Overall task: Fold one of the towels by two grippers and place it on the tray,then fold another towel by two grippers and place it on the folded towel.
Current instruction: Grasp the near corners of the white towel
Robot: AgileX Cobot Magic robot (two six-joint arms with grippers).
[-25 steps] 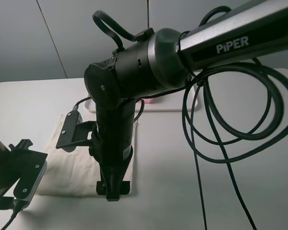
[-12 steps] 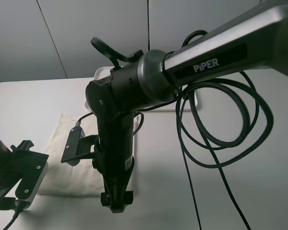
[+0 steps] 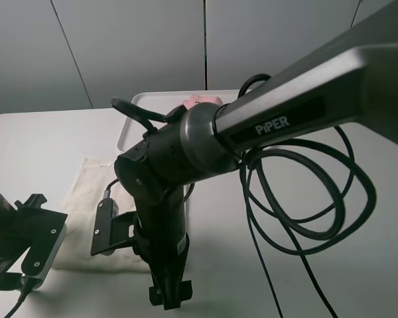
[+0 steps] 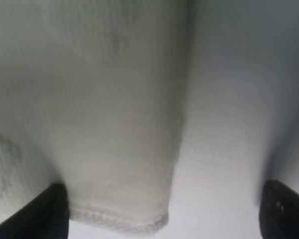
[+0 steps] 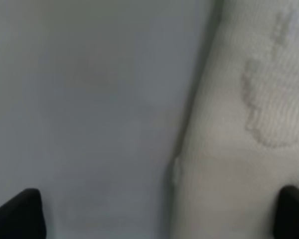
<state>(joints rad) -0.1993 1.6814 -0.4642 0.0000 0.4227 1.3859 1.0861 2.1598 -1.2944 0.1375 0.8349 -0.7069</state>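
1. The PiPER-marked right arm (image 3: 186, 152) crosses the middle and hides much of the cream towel (image 3: 86, 192). Its looped black cables (image 3: 305, 199) hang over the desk (image 3: 40, 132).
2. The cream towel lies flat on the desk, in front of the tray (image 3: 152, 106). The pink towel (image 3: 202, 101) shows on the tray behind the arm.
3. Right hand (image 5: 154, 214): fingers wide apart and gripping nothing, astride the cream towel's side edge, with bare desk beside it.
4. Left hand (image 4: 164, 216): fingers wide apart and empty, over a hemmed corner of the cream towel, with open desk alongside.
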